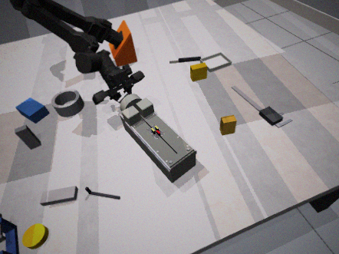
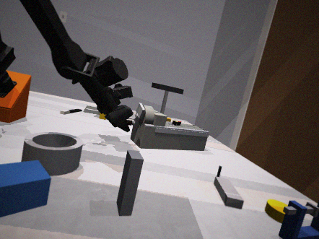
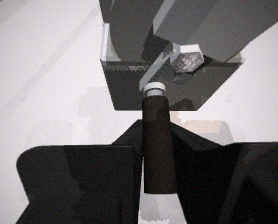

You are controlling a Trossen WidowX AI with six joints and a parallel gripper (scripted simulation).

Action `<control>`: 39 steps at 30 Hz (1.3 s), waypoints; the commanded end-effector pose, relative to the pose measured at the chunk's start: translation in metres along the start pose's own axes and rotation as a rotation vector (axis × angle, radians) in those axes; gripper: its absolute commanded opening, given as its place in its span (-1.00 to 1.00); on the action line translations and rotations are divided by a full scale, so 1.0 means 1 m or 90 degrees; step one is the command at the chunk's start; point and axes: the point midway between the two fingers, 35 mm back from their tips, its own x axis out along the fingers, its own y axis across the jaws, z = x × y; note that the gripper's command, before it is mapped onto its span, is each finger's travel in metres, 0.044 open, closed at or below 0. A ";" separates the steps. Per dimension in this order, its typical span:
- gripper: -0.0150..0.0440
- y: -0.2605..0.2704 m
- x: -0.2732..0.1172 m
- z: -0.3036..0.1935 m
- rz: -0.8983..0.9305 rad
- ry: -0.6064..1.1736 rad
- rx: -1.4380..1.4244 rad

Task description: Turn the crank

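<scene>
Had the claw (image 1: 124,95) (image 2: 130,121) (image 3: 150,124) clamped on the crank's dark brown handle (image 3: 159,150), smooth and cylindrical, with a pale collar at its end. Bore a long gray machine (image 1: 183,168) (image 2: 177,141) on the counter (image 1: 134,224) (image 2: 162,178) (image 3: 50,100), boxy and matte, with a rounded gray disc (image 1: 130,100) (image 2: 149,114) at the crank end and a narrow dark slot along the top. Showed the red pointer (image 1: 158,133) at that slot, right by the small yellow brass marks (image 1: 156,127); too small to tell whether exactly level. Held, well apart from the machine, a thick-walled, open-topped gray ring (image 1: 70,110) (image 2: 50,161), with a blue block (image 1: 32,110) (image 2: 22,189) and a thin gray slab (image 1: 27,136) (image 2: 130,182) near it. Included also a flat, round yellow disk (image 1: 35,235) (image 2: 276,210) and an orange wedge (image 1: 124,51) (image 2: 16,106) with sloping sides.
</scene>
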 end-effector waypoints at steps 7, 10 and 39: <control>-0.49 -0.011 0.003 -0.002 -0.008 0.006 0.004; -0.49 -0.012 0.003 -0.002 -0.008 0.006 0.004; -0.49 -0.017 0.002 -0.001 -0.008 0.006 0.004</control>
